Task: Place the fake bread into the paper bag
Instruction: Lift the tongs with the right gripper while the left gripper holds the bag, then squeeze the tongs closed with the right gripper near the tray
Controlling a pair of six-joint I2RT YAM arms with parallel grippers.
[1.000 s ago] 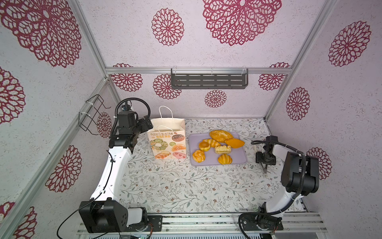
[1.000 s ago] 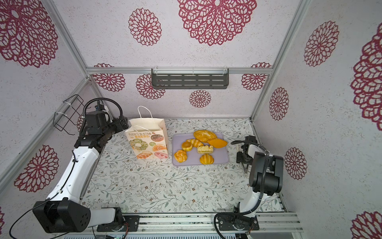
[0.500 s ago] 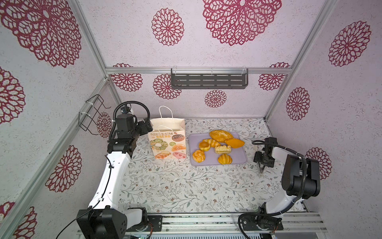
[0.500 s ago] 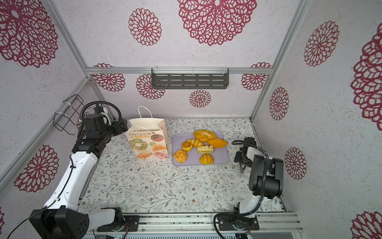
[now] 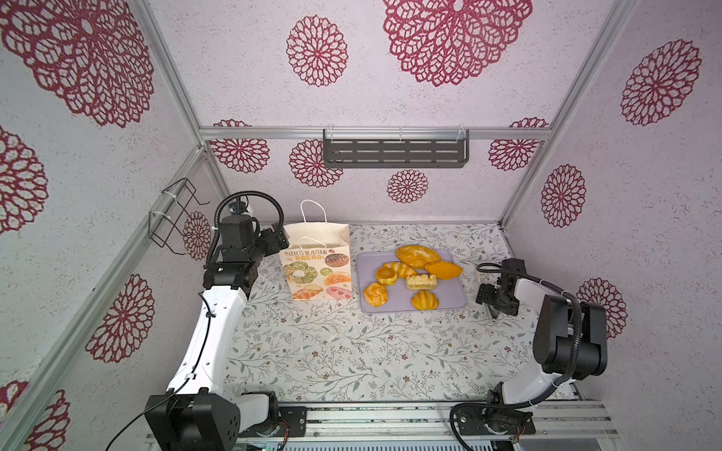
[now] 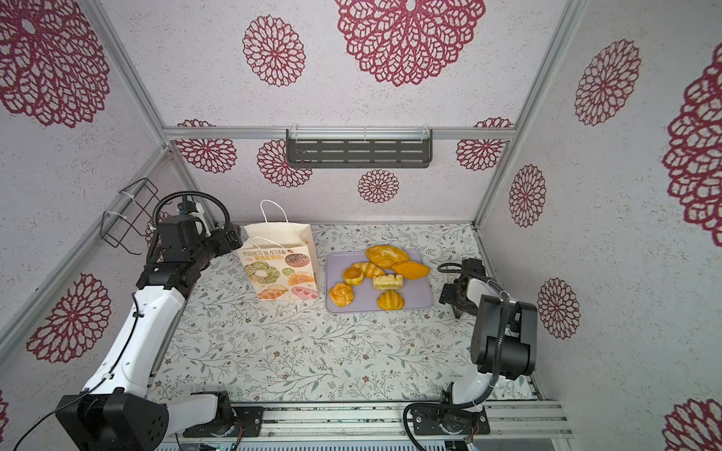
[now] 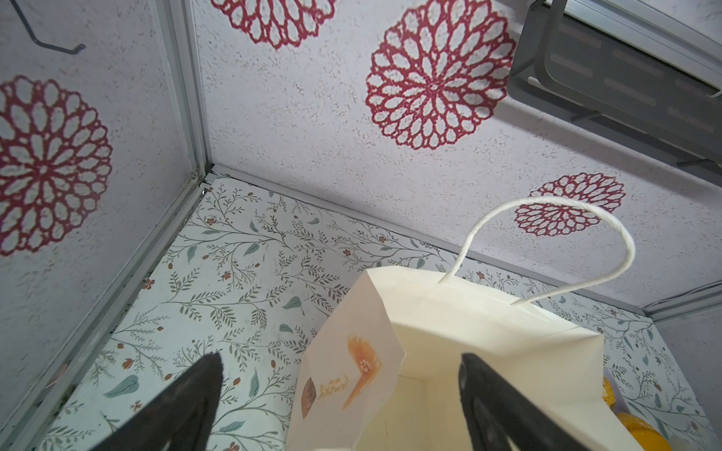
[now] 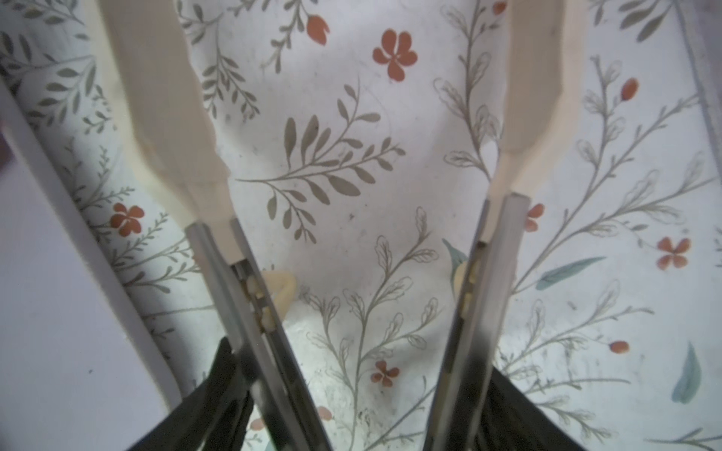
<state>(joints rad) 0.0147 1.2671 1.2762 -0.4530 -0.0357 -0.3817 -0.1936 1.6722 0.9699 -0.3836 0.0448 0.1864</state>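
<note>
In both top views the left gripper (image 5: 279, 241) hangs with its jaws spread at the top corner of the upright paper bag (image 5: 318, 269), whose printed front faces the camera. Seven toy breads (image 5: 418, 255) lie on a lilac tray (image 5: 453, 302) on the bag's far side from that gripper, none of them in the bag. The right gripper (image 5: 493, 314) points down at the floral table cover (image 5: 351, 351) just beside the tray's outer edge, well apart from the bag. In a top view the flat orange bread is the piece nearest the right gripper (image 6: 458, 314). The left wrist view shows the left gripper (image 7: 339, 356) wide open and empty. One of its black fingers (image 7: 187, 398) is outside the paper bag (image 7: 488, 332) over the table cover and the other is over the bag's open mouth, with the bag's side wall between them. A white cord handle (image 7: 609, 226) arches beyond the fingers, and an orange bread (image 7: 635, 431) shows past the bag. In the right wrist view the right gripper (image 8: 351, 58) stands open, its cream-tipped fingers (image 8: 168, 117) apart with only the table cover (image 8: 351, 234) between them. The lilac tray (image 8: 58, 312) lies just outside one finger.
</note>
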